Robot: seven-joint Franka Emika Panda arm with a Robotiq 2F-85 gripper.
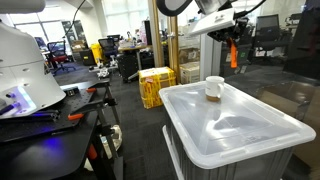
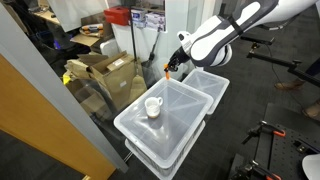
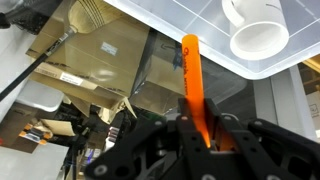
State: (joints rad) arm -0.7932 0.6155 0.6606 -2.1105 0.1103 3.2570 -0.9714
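Gripper [image 3: 200, 138] clamped on an orange marker [image 3: 191, 70]. Jaws pinch its upper end from both sides, and the rest of the shaft sticks out straight past the fingertips.

In both exterior views the marker [image 1: 234, 55] hangs roughly upright, tip down, under the gripper [image 1: 231, 42]. It is in the air and touches nothing but the jaws.

White mug [image 1: 214, 89] stands upright on the lid of a clear plastic bin [image 1: 250, 128], handle to one side. It is near the far end of the lid and alone on it.

Marker vs. mug: apart, no contact. In an exterior view the marker [image 2: 168, 71] sits above and behind the mug [image 2: 153, 106], close to the far corner of the bin [image 2: 185, 125]. Over the lid or just past its edge, cannot tell. The gripper [image 2: 175, 64] is higher than the mug's rim.

Wrist view: mug [image 3: 258, 30] shows at upper right, mouth toward the camera, off to the side of the marker's tip (not in line with it).

Surroundings: a second bin [image 2: 212, 86] is just beside the first. Cardboard boxes [image 2: 105, 70] lie beyond a glass partition. Yellow crates [image 1: 156, 85] are on the floor. A cluttered workbench [image 1: 60, 115] stands well apart from the bins.
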